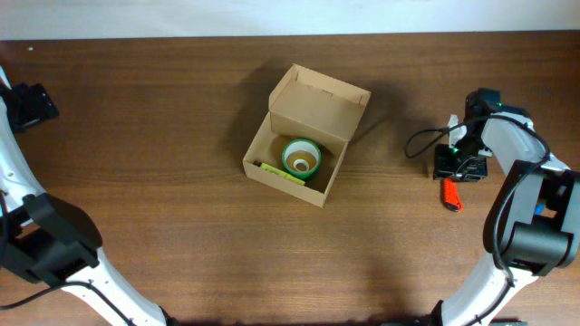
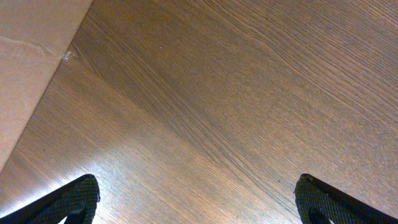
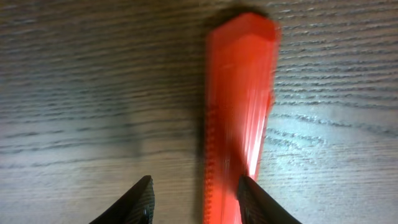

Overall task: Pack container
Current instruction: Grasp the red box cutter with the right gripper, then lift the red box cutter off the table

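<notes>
my right end effector point(image 3: 196, 186) hangs half open over the red utility knife, which sits nearer one finger, so i'd centre first, then close. box point(image 1: 317, 107) is well left, lid up.

A dark brown wood-grain table point(image 1: 163, 181) fills the view, with a pale strip point(image 1: 272, 16) along its far edge.

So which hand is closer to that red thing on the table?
Right. The right hand is directly over the red object; the left hand is far off at the opposite end of the table, beyond the cardboard box.
</notes>
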You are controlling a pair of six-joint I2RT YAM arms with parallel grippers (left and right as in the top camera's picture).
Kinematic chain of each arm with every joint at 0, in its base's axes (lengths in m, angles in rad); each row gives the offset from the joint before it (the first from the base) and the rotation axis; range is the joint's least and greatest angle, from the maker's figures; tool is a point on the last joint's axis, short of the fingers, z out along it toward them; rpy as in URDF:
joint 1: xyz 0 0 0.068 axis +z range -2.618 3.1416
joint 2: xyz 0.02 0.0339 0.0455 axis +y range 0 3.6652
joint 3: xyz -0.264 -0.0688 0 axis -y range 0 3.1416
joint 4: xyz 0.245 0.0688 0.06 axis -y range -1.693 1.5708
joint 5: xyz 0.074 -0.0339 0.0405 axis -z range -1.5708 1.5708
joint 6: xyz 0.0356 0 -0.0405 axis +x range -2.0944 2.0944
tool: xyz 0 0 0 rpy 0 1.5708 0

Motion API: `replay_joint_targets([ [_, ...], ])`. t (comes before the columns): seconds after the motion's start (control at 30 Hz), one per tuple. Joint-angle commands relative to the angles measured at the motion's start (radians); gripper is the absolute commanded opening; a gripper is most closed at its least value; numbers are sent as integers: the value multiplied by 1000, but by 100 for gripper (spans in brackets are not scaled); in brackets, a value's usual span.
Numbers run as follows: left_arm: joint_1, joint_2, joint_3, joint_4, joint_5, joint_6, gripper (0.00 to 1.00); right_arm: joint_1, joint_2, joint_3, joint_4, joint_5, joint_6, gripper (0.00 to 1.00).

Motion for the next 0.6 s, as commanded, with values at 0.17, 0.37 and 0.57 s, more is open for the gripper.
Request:
replay_joint_targets([
  [0.17,3,-18,-8,1,4,12,100,-7,38,-11,23,-16,7,43],
  [0.37,3,-18,-8,1,4,12,100,-38,38,-11,35,11,-16,44],
  [0.57,3,-18,-8,1,4,12,100,-40,38,-11,32,37,-43,45],
])
